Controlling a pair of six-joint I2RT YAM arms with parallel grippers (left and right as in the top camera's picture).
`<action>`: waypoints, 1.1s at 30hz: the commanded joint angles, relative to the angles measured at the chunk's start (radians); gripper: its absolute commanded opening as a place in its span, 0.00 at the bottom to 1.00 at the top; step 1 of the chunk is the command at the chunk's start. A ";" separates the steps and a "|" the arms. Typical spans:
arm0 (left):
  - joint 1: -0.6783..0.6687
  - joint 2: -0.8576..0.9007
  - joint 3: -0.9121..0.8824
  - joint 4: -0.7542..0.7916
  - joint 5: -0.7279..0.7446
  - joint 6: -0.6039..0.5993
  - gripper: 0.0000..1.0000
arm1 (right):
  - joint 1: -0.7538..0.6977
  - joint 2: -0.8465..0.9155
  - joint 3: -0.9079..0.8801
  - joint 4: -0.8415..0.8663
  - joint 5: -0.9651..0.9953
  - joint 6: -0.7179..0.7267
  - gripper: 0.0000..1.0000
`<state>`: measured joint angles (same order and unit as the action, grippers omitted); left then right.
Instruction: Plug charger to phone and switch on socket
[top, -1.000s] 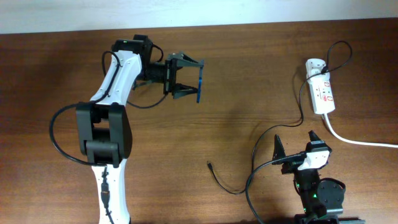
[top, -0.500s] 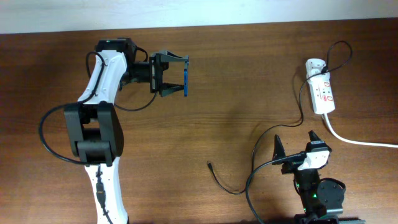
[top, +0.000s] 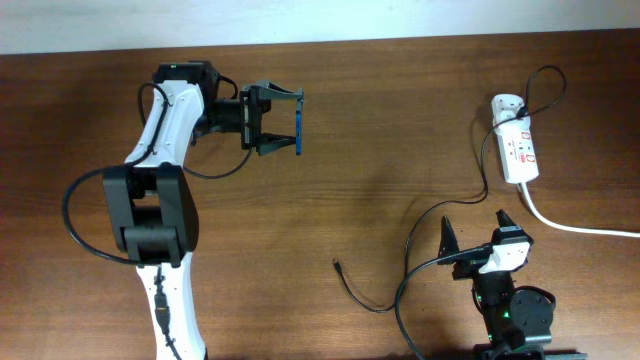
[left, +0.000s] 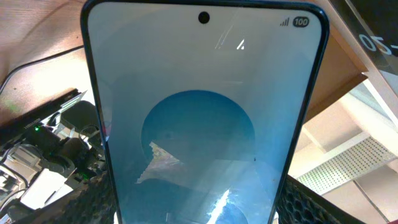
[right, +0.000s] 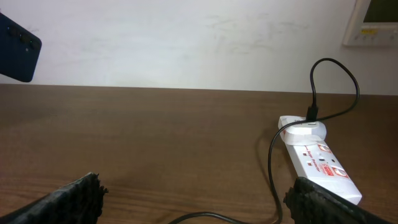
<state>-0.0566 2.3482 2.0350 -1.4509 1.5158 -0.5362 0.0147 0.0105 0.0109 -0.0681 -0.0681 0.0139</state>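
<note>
From overhead, the left gripper (top: 283, 119) is closed on the phone (top: 299, 128), which shows only as a thin blue strip seen edge-on, over the far left part of the table (top: 380, 120). The right gripper (top: 475, 222) sits near the front right edge with its 2 fingers spread wide and nothing between them. The socket (top: 520, 152) lies at the far right with a thick white cord (top: 575, 227) trailing off to the right. The charger (top: 408, 262) runs from a white adapter (top: 506, 104) plugged in at the socket's far end, loops, passes down beside the right gripper, and curves left to a small tip lying loose on the wood, well apart from the phone.

The left wrist view gives what overhead cannot: the phone's blue screen face-on, filling the frame, with a darker round shape, a camera hole at the top, and "100" in the corner. A dark finger pad (left: 92, 200) presses each long edge low down.

The right wrist view shows both spread fingers (right: 71, 200) at the bottom corners and the cable crossing the table beyond them. Ahead on the right lies the socket with its red markings, the adapter, and the cable's loop standing upright. At the upper left, a corner of the phone's dark back is held up above the table.
</note>
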 joint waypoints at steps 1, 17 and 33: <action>0.005 -0.005 0.025 -0.002 0.058 0.010 0.78 | 0.006 -0.002 -0.005 -0.006 0.002 -0.006 0.98; 0.005 -0.005 0.025 -0.002 0.056 0.010 0.79 | 0.004 0.001 0.155 0.922 -0.599 0.477 0.98; 0.005 -0.005 0.025 -0.036 0.058 0.010 0.80 | 0.005 0.947 1.756 -1.242 -0.578 0.076 0.98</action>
<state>-0.0566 2.3482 2.0392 -1.4639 1.5192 -0.5362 0.0151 0.9073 1.7454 -1.3094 -0.6357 -0.0765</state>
